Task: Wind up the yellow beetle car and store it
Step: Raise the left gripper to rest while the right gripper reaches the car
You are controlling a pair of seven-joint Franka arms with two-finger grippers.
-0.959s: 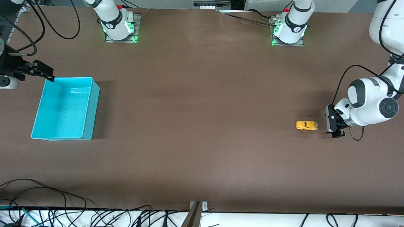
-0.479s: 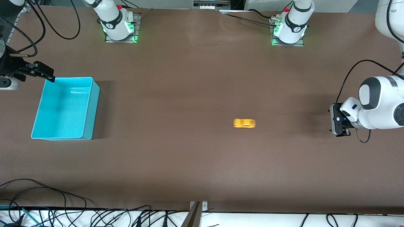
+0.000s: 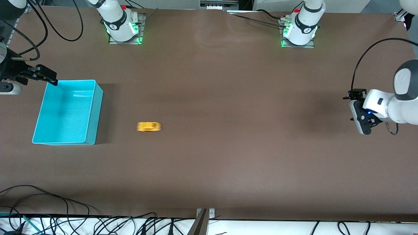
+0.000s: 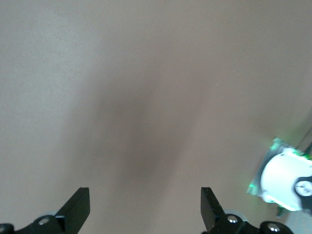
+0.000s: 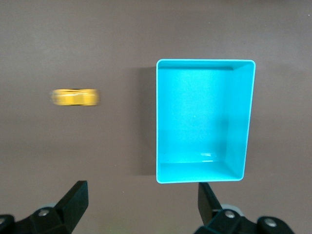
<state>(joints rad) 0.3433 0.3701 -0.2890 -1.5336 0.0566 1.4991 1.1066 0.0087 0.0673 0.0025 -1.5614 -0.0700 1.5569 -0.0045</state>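
Note:
The yellow beetle car (image 3: 148, 126) is on the brown table, blurred with motion, a short way from the turquoise bin (image 3: 94, 112) on the side toward the left arm's end. It also shows in the right wrist view (image 5: 75, 97) beside the bin (image 5: 157, 122). My right gripper (image 3: 49, 77) is open and empty, hovering by the bin's corner at the right arm's end of the table (image 5: 142, 195). My left gripper (image 3: 356, 114) is open and empty over bare table at the left arm's end (image 4: 145, 200), far from the car.
The bin is empty. The arm bases (image 3: 122, 27) (image 3: 298, 31) stand along the table's top edge. The left arm's base also shows in the left wrist view (image 4: 285, 180). Cables (image 3: 65, 209) lie along the edge nearest the camera.
The car has rolled across the table from beside my left gripper to near the bin. My left gripper has lifted and drawn back toward its end. The right arm barely moved.

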